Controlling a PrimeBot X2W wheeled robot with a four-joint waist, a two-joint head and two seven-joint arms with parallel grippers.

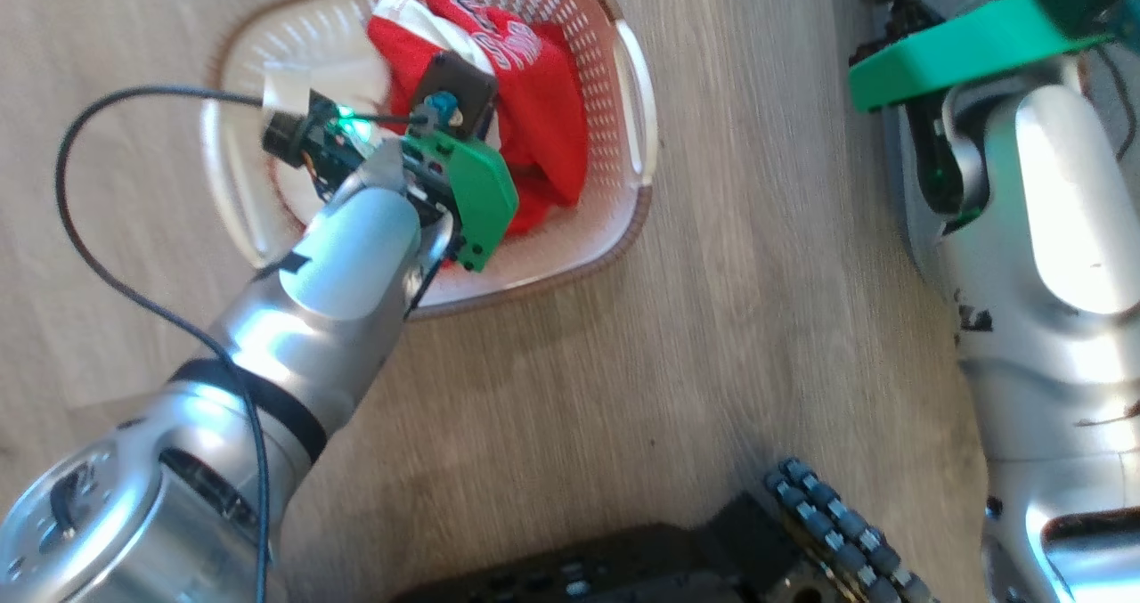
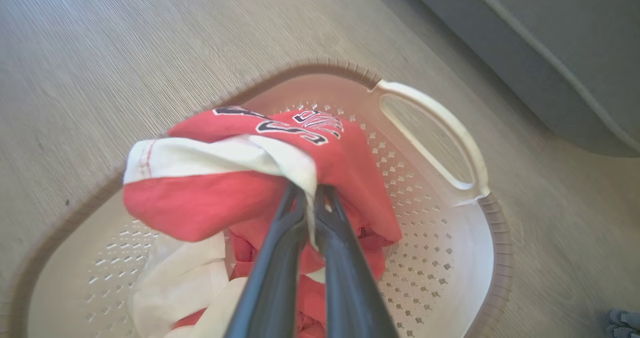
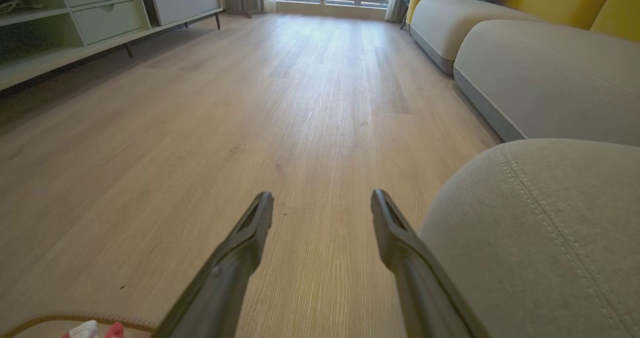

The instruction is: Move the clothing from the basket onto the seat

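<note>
**Left gripper clamped on the clothing inside the basket**

Left wrist view. The two dark fingers of the left gripper (image 2: 310, 193) are drawn together, pinching a bunched fold of the clothing (image 2: 200, 203), which is red fabric with a white hem and dark lettering. White pieces lie beneath it on the perforated bottom of the basket (image 2: 450, 258). A white side handle (image 2: 440, 128) shows at the right. Beyond a strip of wooden floor (image 2: 100, 53), the grey flank of the seat (image 2: 550, 38) crosses the far right corner.

Head view. Seen from above, the left forearm (image 1: 356, 256) reaches into the basket. Its green wrist mount (image 1: 472, 193) covers the fingers, so the grip cannot be read here. The clothing is heaped toward the basket's right half. The right arm (image 1: 1051, 229) stands well apart at the right edge.

Right wrist view. The fingers of the right gripper (image 3: 322, 203) are spread wide with nothing between them, over bare floor. The seat's rounded, stitched cushion (image 3: 550, 238) lies just beside the right finger. A sliver of the basket rim with scraps of white and red shows at the near left corner.
</note>
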